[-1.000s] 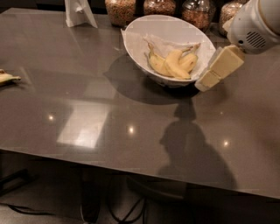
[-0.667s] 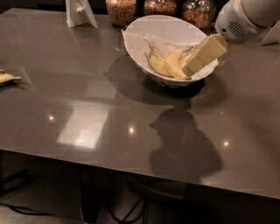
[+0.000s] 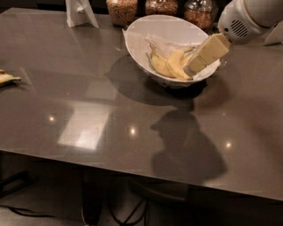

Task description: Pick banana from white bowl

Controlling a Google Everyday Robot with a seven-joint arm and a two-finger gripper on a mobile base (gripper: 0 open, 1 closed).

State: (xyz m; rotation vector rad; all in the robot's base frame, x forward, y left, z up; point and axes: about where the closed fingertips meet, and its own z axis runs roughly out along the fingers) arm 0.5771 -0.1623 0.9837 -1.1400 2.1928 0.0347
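Gripper hovers above the white bowl's right side, slanted down-left, tip near the banana, though whether it touches the right end cannot be told. Opening state: cannot tell (nor whether anything is held). Banana lies on the bowl floor, right of centre, immediately left of the tip, long axis upper left to lower right, roughly across the approach. Judgement: a grasp needs to close across that axis. Bowl stands near the table's back edge, near the jars.
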